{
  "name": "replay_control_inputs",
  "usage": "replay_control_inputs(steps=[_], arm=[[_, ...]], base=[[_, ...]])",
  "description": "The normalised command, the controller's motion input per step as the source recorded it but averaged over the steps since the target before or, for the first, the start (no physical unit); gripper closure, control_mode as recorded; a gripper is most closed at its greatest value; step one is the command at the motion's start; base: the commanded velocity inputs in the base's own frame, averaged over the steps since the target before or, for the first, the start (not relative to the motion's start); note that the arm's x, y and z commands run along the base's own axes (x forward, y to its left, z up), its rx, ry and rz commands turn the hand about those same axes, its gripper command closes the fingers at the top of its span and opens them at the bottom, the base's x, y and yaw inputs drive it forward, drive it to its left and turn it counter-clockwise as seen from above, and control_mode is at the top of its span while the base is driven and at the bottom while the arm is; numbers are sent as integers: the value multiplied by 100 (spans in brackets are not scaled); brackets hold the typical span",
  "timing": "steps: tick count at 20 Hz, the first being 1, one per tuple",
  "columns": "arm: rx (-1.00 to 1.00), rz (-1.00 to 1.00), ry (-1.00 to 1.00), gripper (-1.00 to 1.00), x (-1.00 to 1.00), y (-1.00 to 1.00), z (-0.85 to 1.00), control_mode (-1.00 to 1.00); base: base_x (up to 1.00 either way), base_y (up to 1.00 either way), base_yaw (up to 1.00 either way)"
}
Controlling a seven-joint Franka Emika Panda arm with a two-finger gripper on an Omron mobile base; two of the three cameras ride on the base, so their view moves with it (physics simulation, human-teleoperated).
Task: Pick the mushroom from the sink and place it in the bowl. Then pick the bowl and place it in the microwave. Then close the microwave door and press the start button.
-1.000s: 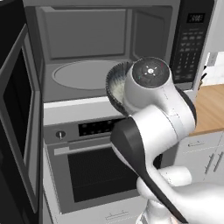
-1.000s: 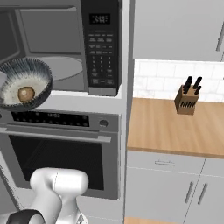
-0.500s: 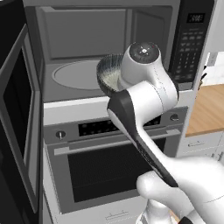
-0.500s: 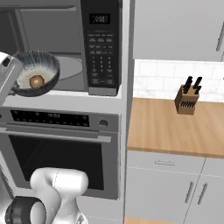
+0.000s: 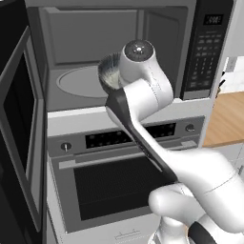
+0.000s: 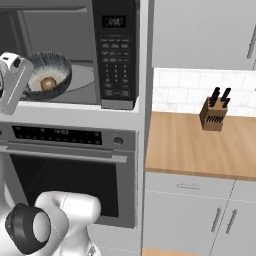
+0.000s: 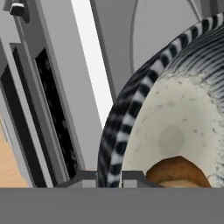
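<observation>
1. Left base view: the microwave [image 5: 119,52] stands open, its microwave door [image 5: 19,128] swung out to the left. The white arm reaches up into the cavity mouth. The bowl [image 5: 108,74] peeks out behind the wrist, tilted, its striped outside showing, just over the turntable [image 5: 78,82]. The oven [image 5: 114,186] sits directly below.
2. Right base view: bowl [image 6: 48,76] at the cavity's front left, tipped toward the camera, the mushroom [image 6: 48,83] lying in its pale inside. The keypad [image 6: 114,55] is to its right. A knife block [image 6: 214,116] stands on the wooden counter [image 6: 200,147], well apart.
3. Hand view: the gripper [image 7: 110,177] is clamped on the bowl's [image 7: 183,113] striped rim. The mushroom's [image 7: 177,170] brown cap rests inside, near the fingers.
</observation>
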Motion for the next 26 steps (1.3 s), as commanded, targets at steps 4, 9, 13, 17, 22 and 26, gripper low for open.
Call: replay_control_inputs(steps=[4,9,13,17,22,26], arm=[[-3,2,0,100,71,4,2,-100],[-1,3,2,100,78,10,0,-100],[-2,4,1,100,65,17,0,-100],[-5,6,0,100,16,25,-6,-100],[-5,5,0,100,0,20,-30,-100],[-5,3,0,-100,0,13,-34,-100]], base=[[0,0,0],[0,0,0],[0,0,0],[0,0,0],[0,0,0],[0,0,0]])
